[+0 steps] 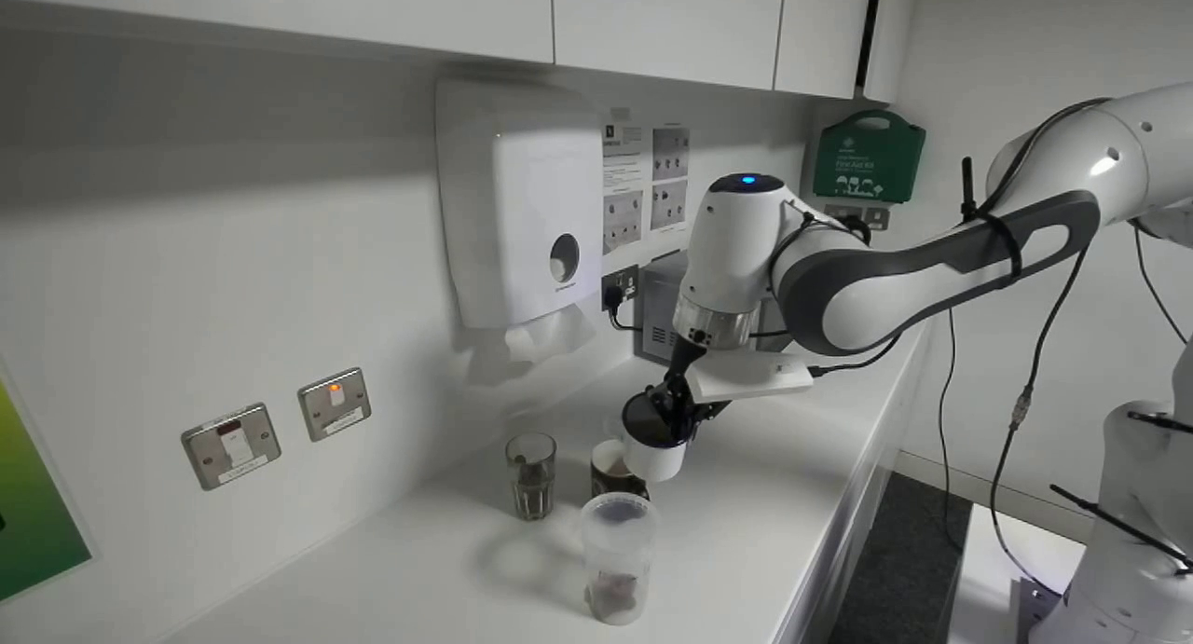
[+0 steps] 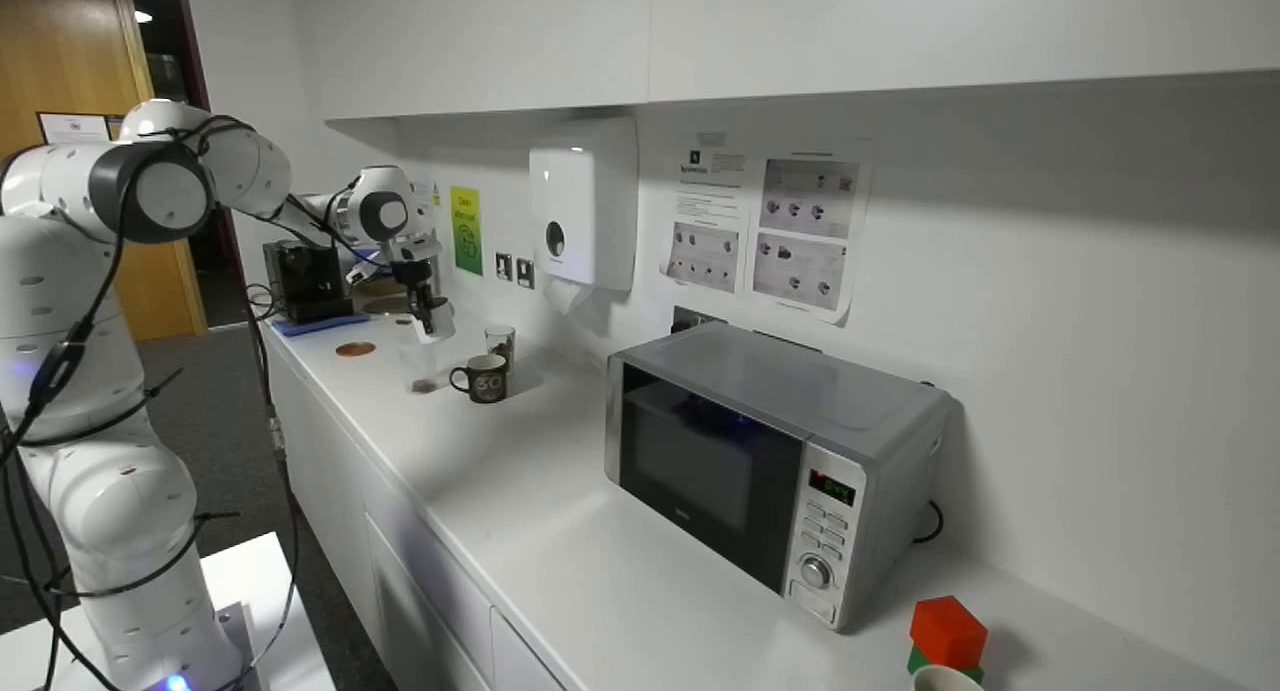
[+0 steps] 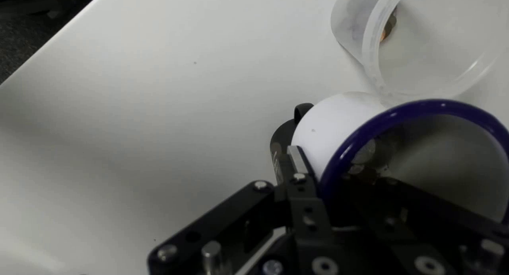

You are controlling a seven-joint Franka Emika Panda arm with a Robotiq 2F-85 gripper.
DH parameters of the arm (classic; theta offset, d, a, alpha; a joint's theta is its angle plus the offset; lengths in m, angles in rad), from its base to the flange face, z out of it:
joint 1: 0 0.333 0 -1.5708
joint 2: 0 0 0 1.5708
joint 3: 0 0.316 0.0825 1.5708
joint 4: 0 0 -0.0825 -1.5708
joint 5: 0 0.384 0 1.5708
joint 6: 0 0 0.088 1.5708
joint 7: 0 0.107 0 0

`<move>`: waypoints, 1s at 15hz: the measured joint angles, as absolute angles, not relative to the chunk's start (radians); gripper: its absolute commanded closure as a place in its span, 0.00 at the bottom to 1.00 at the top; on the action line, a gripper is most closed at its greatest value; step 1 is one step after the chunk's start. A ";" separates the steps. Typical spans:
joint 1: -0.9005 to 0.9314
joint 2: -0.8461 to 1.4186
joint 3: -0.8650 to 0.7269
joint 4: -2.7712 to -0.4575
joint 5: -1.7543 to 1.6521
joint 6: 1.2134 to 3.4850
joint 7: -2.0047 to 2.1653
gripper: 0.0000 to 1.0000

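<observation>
A white mug [image 3: 334, 123] with a dark blue rim hangs above the counter, its mouth facing the wrist camera. My gripper [image 3: 323, 179] is shut on its wall, one finger outside and the other inside, where shadow hides most of it. Coins [image 3: 362, 153] show inside the mug. In an exterior view the gripper [image 1: 678, 409] and the white mug [image 1: 654, 461] are close to a dark mug [image 1: 610, 482], a clear glass [image 1: 532, 476] and a clear plastic tub [image 1: 618, 555]. The tub [image 3: 358, 32] has coins at its bottom. Behind the held mug, the dark mug [image 3: 281, 137] is partly hidden.
Further along the counter [image 2: 520, 511] stands a microwave [image 2: 720, 471], with red and green blocks [image 2: 948, 633] past it. A towel dispenser [image 1: 522, 197] hangs on the wall under the cabinets [image 1: 666, 24]. A round brown disc [image 2: 355, 349] lies near the front edge.
</observation>
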State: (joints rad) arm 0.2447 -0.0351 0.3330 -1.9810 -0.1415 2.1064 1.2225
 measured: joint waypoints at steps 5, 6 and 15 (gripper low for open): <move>0.254 0.009 0.333 -1.927 -0.257 2.106 1.385 0.98; 0.256 0.014 0.332 -1.921 -0.280 2.102 1.416 0.98; 0.298 0.040 0.332 -1.903 -0.465 2.006 1.572 0.98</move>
State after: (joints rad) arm 0.2982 0.0396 0.3320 -1.9034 -0.4651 2.0057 1.5724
